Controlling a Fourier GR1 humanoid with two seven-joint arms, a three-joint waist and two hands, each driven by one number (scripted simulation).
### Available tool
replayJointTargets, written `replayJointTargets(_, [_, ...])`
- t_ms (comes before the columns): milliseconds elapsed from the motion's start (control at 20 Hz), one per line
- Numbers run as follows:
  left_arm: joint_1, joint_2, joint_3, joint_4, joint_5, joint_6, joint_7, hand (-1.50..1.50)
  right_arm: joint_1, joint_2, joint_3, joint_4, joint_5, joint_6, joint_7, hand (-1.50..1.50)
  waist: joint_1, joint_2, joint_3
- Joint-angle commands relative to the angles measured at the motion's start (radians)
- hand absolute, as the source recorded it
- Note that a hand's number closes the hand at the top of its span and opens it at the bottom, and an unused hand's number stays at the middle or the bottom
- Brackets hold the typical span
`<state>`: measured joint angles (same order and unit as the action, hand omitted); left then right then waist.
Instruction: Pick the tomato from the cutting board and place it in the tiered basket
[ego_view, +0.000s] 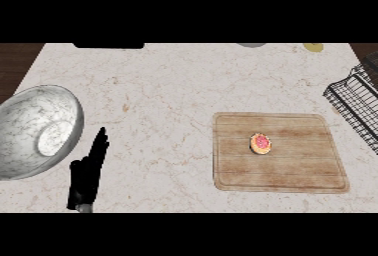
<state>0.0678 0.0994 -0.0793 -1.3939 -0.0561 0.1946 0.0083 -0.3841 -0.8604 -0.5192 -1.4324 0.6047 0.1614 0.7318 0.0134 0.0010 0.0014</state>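
Pale marble counter (170, 80) fills the view, with a wooden board (295, 172) right of centre. Near the board's middle lies the tomato (260, 143), touched by nothing. Only 1 hand shows: the left hand (87, 175), at the lower left beside a bowl (29, 115), fingers straight and holding nothing. The right hand is out of view. I judge the pick not yet begun. Next, a hand must reach the tomato, close round it, then carry it right to the wire basket (354, 105).
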Motion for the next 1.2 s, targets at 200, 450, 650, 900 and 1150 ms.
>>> replayJointTargets(200, [-0.010, 0.001, 0.014, -0.022, -0.001, -0.003, 0.060, 0.00, -0.077, 0.089, 0.083, 0.214, 0.094, -0.160, -0.039, 1.50, -0.005, 0.000, -0.001])
replayJointTargets(450, [0.004, 0.007, 0.015, -0.022, -0.002, -0.017, 0.035, 0.00, -0.185, 0.081, 0.005, 0.456, 0.029, -0.243, -0.159, 1.50, 0.004, 0.003, -0.001])
replayJointTargets(650, [-0.010, -0.019, -0.011, -0.035, -0.018, 0.000, 0.057, 0.00, -0.201, 0.180, -0.079, 0.462, -0.092, -0.314, -0.214, -1.50, 0.002, 0.003, 0.000])
replayJointTargets(900, [-0.016, 0.012, 0.031, -0.007, 0.007, -0.025, 0.051, 0.00, -0.244, 0.176, -0.160, 0.462, -0.192, -0.364, -0.291, -1.50, -0.006, 0.001, -0.001])
replayJointTargets(1150, [0.082, 0.005, -0.003, -0.088, -0.005, -0.026, 0.042, 0.00, -0.238, 0.157, -0.216, 0.459, -0.239, -0.454, -0.405, -1.50, -0.002, -0.001, -0.001])
